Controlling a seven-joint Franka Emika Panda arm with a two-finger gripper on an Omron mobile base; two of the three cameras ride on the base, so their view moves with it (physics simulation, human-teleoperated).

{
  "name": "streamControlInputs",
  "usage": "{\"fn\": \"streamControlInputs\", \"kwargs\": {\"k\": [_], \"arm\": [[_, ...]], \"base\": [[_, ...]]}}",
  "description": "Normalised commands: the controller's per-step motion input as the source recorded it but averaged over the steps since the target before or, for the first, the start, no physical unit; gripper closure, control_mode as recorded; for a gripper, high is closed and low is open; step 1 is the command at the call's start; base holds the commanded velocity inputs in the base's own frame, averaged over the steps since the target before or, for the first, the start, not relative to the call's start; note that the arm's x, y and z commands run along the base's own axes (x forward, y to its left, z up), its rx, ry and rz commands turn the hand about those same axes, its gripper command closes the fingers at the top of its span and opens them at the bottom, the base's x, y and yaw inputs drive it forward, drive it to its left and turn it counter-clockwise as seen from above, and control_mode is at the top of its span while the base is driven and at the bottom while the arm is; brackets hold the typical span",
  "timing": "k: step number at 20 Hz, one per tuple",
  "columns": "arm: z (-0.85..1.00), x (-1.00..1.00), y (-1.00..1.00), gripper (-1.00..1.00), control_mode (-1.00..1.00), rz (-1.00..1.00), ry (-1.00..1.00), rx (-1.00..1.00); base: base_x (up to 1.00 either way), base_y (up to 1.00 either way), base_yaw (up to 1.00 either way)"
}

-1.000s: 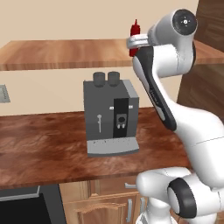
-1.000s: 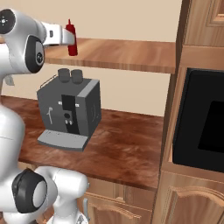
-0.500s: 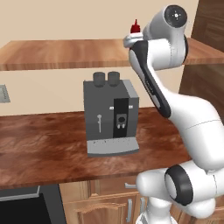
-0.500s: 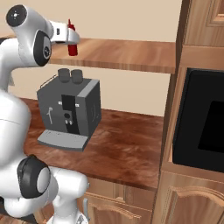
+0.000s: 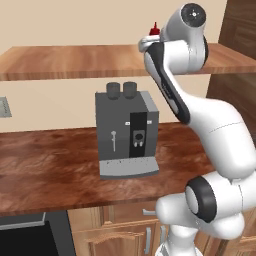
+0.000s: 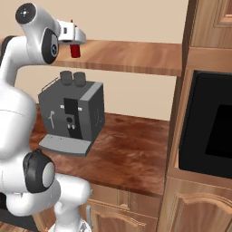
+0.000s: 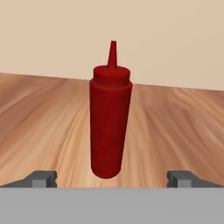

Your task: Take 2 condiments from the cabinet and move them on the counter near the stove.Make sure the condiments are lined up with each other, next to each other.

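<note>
Fingers [image 7: 112, 178]: spread wide, one tip on each side of the red squeeze bottle [image 7: 110, 122], nothing pinched yet.
Bottle: upright on the open wall shelf [image 5: 75, 60], centred between the tips, apparently untouched.
Below: coffee machine [image 5: 127, 132] on the table [image 6: 131, 154], directly under the shelf.
Risk: closing off-centre or nudging forward could topple the tall narrow bottle or push it toward the far wall.
Risk: a loose pinch might let it slip onto the machine.

A plain beige wall [image 5: 75, 25] backs the room. Right of the grey coffee machine [image 6: 72, 111] stands a tall wooden cabinet [image 6: 199, 45] housing a black oven [image 6: 210, 131].
</note>
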Motion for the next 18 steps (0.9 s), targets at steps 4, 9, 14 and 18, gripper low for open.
{"fn": "streamControlInputs", "kwargs": {"k": [4, 9, 14, 18], "arm": [[-0.07, 0.29, 0.00, -1.00, -1.00, 0.00, 0.00, 0.00], [-0.04, 0.32, 0.00, -1.00, -1.00, 0.00, 0.00, 0.00], [0.00, 0.30, 0.00, -1.00, -1.00, 0.00, 0.00, 0.00], [0.00, 0.28, 0.00, -1.00, -1.00, 0.00, 0.00, 0.00]], "base": [[0.00, 0.00, 0.00], [0.00, 0.00, 0.00], [0.00, 0.00, 0.00], [0.00, 0.00, 0.00]]}}
